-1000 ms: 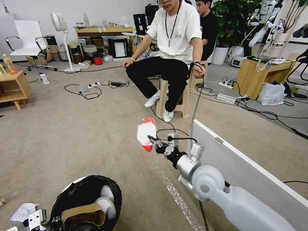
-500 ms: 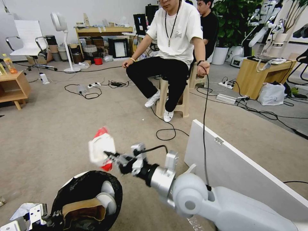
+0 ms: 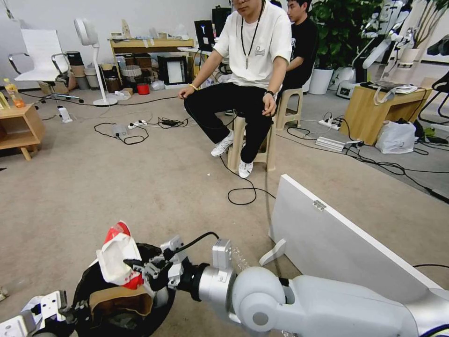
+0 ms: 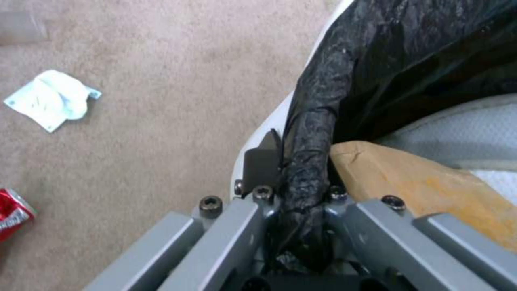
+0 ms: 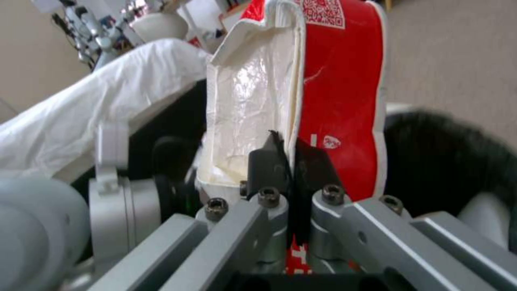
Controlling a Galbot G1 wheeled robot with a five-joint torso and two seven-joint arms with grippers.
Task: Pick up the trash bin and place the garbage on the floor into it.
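The trash bin point(image 3: 88, 284), white with a black liner, sits low at my left with a brown paper bag point(image 3: 122, 299) and rounded white items point(image 4: 463, 129) inside. My left gripper point(image 3: 70, 314) is shut on the bin's rim and liner point(image 4: 304, 173). Over the bin's opening, my right gripper point(image 3: 135, 267) is shut on the red-and-white snack packet point(image 3: 117, 252), held upright. The right wrist view shows the packet point(image 5: 339, 93) pinched near its bottom edge, with the black liner point(image 5: 447, 161) just behind. A crumpled tissue point(image 4: 51, 99) and a red drink can lie on the carpet beside the bin.
A white board panel point(image 3: 346, 234) stands on edge on the floor to my right. A person sits on a stool point(image 3: 248, 140) ahead, with black cables point(image 3: 243, 192) trailing across the carpet. A low wooden table point(image 3: 18, 126) stands at far left.
My right arm has swung left, carrying the snack packet from above the open carpet to over the bin's mouth. The left gripper has kept its hold on the rim.
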